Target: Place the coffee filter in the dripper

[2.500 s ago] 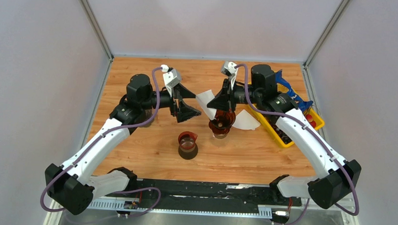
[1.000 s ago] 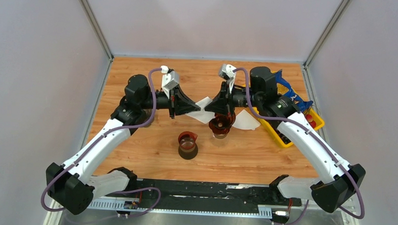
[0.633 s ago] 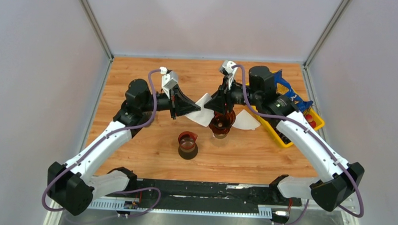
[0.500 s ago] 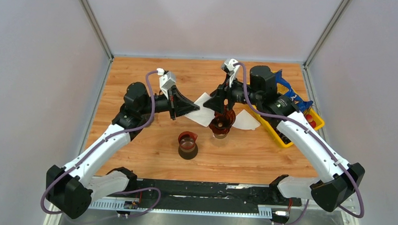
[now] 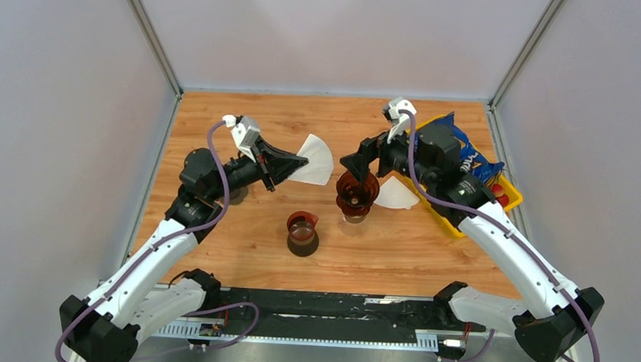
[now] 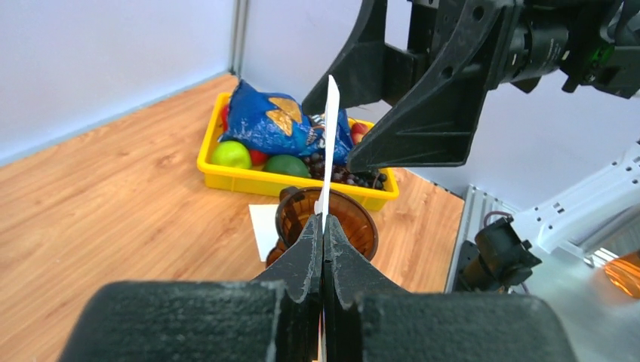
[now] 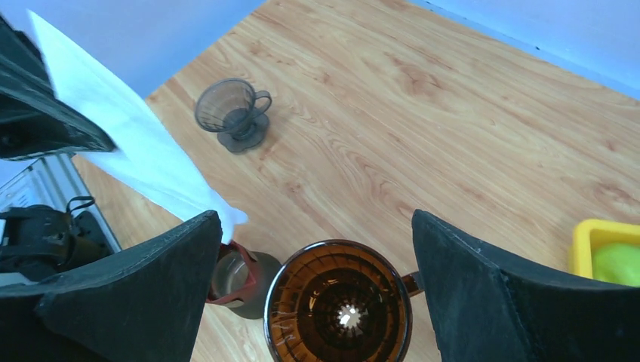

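I've got the white fan-shaped paper coffee filter (image 5: 315,158) up off the table, folded flat, its narrow end pinched in the left gripper (image 5: 290,166). To its right, apart from it, the amber see-through cone dripper (image 5: 355,190) stands upright and empty.

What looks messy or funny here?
A spare filter lies flat on the table between the dripper and the yellow bin. Nothing looks spilled or broken.
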Robot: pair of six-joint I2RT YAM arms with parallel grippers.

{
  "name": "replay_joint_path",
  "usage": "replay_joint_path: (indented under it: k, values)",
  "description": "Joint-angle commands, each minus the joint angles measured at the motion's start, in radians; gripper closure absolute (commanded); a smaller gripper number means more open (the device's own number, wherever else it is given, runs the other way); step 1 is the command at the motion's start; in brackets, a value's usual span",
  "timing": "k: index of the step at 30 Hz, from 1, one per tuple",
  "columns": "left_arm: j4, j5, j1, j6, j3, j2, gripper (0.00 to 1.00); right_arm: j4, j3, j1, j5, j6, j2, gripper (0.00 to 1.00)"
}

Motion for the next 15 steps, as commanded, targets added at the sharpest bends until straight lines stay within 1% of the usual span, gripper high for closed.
replay_joint_path:
  k: [1,6,15]
  values:
    - [0.015,-0.065,0.004,0.031,-0.009,-0.033,1.0,0.067,-0.036,0.002,0.094,0.022,-0.027,0.0]
    - [0.015,-0.074,0.004,0.038,-0.02,-0.037,1.0,0.104,-0.066,0.001,0.052,0.021,-0.017,0.0]
    - [0.028,-0.022,0.003,0.015,-0.02,-0.028,1.0,0.159,-0.049,0.001,-0.023,0.034,0.053,0.0]
